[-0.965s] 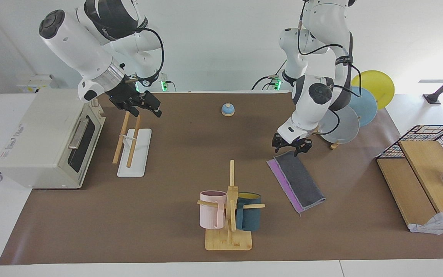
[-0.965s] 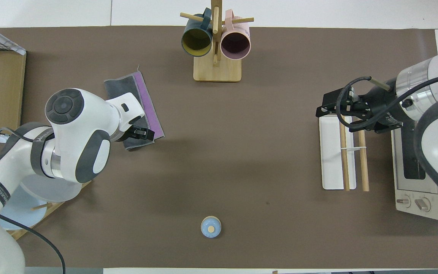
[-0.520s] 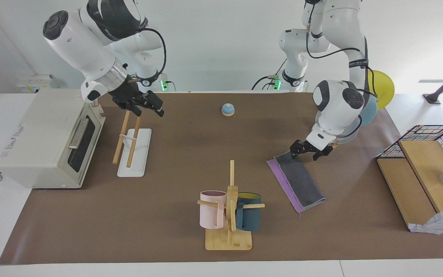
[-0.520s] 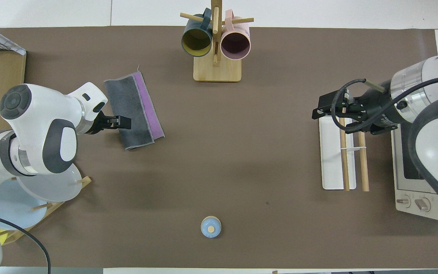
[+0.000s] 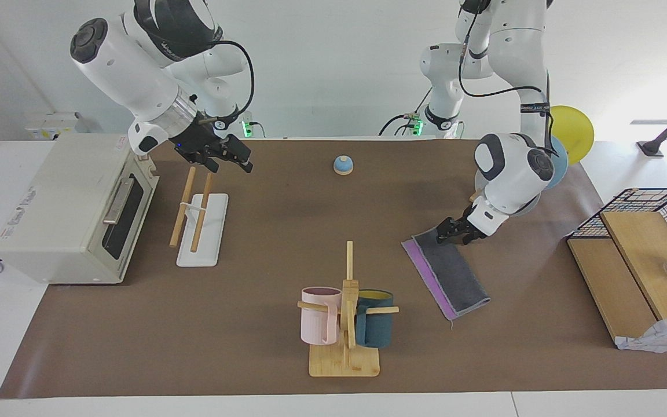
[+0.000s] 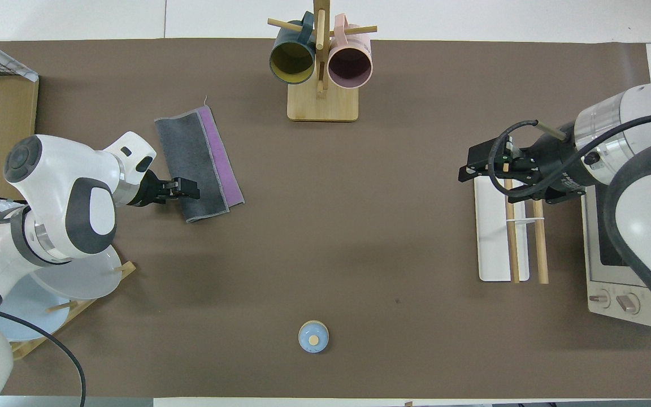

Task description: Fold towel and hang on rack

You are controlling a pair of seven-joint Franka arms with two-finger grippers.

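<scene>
1. Reaching low in the facing view, the left gripper [image 5: 448,236] sits at the robot-side end of the towel [image 5: 448,272], which lies folded into a long strip on the table [image 5: 252,347], grey face up with a purple edge showing. Whether the jaws have clenched on the cloth cannot be told. The right gripper [image 5: 223,157] hangs over the tops of the rods of the rack [image 5: 200,229], which stands beside the toaster oven [image 5: 73,208] at the right arm's end; its jaws look parted and empty.

2. Looking down in the overhead view, the left gripper [image 6: 181,189] meets the towel [image 6: 198,164] at its long edge near the corner closest to the robots. The rack [image 6: 495,237] stands well apart, with the mug tree [image 6: 321,62] and a small blue knob [image 6: 313,337] between them.

3. Doing this step well probably means pinching both layers at that end together, so the fold survives the lift, then raising the strip clear of the table before carrying it toward the rods. A one-layer pinch would likely let the fold fall open.
</scene>
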